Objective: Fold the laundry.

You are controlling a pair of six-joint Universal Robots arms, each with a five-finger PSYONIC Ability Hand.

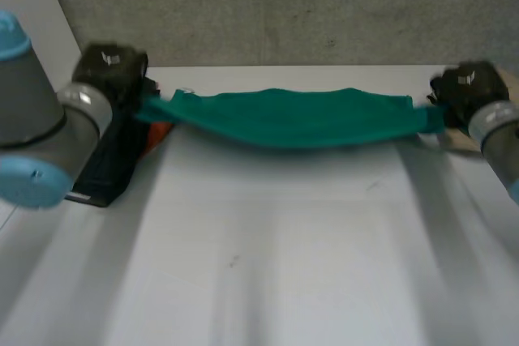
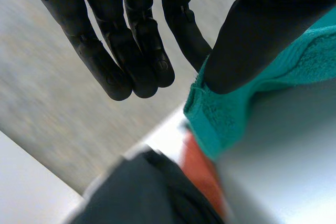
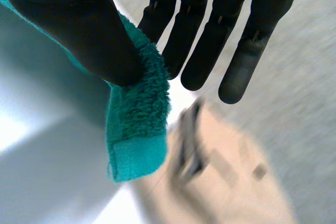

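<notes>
At the far left, the left robot hand [image 1: 113, 70] pinches one end of a green towel [image 1: 292, 119] between its thumb and a finger, with the other fingers straight and off the cloth. Below that hand a dark cloth [image 1: 109, 164] lies at the edge of the worktop [image 1: 284, 249], with an orange thing [image 1: 160, 131] just beside it. The towel spans between the two hands, lifted off the worktop near its far side. It is pulled into a long band that sags slightly in the middle. It looks like light, soft terry with a flat hemmed border, so it should drape and bunch rather than keep a shape. The nap should give the fingers fair grip. The hemmed corners are probably the best holds, since they keep the edges square for folding. At the right, the right robot hand [image 1: 462, 91] grips the opposite end the same way, thumb pressed on the cloth, near a tan thing [image 1: 458, 142] I cannot identify. The worktop is white and smooth, and a grey wall [image 1: 284, 6] stands behind it.
</notes>
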